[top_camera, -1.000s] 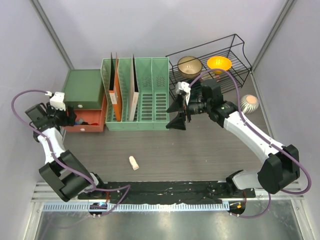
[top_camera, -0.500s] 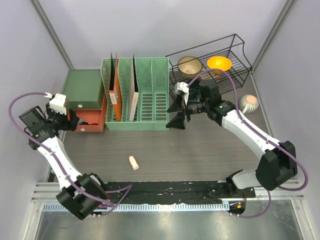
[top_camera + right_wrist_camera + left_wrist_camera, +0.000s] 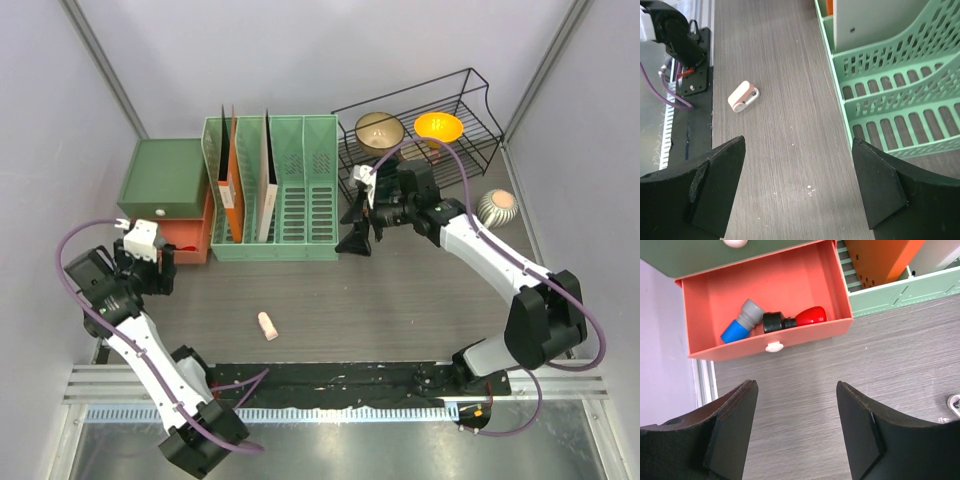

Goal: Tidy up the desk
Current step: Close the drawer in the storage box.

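The left claw [image 3: 796, 407], wide and empty, faces the open coral-red plastic drawer [image 3: 790, 285] at the far left of the dark grey-brown wood-grain tabletop [image 3: 400, 300], the right claw [image 3: 797, 150] wider still; the small pale pink stub [image 3: 742, 96] lying near-centre probably wants a low pinch across its narrow width

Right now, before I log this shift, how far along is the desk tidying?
Partly done. The open red drawer already holds a blue-and-grey cylinder and a black-and-red piece. Nothing is in hand: the left gripper and right gripper are both open and empty. Left to do: the small pale pink piece lying loose on the dark wood-grain desk, perhaps the striped round ornament, and shutting the drawer.
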You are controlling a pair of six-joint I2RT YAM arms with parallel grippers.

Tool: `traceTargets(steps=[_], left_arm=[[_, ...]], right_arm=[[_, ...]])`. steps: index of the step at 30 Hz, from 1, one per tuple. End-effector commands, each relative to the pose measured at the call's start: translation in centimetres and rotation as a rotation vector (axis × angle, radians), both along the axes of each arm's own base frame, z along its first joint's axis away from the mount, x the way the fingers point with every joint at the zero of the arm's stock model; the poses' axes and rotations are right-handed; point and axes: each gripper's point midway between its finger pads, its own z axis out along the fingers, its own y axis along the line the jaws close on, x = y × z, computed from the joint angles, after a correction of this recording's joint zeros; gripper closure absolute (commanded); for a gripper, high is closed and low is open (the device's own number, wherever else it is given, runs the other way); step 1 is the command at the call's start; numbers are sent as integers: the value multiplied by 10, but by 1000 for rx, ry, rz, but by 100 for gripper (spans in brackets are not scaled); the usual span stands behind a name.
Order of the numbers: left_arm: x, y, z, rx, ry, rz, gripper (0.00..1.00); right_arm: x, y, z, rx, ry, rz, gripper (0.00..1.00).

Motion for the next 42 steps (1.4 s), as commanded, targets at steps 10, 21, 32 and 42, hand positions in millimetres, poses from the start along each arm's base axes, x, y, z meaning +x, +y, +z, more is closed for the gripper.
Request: traceTargets(steps=[10,21,32,42], left_arm=[[5,22,-40,-55,109,94,35],[31,44,-55,-56,71,148,37],[49,36,-60,-57,81,126,44],[62,33,-62,-42,67,155,51]], right_arm=[[12,-5,-12,-58,-71,-8,7],[12,-5,-17,-67,-64,-3,7],[13,-8,-22,-74,-49,-4,7],[13,-10,-24,-77,-48,-5,7]])
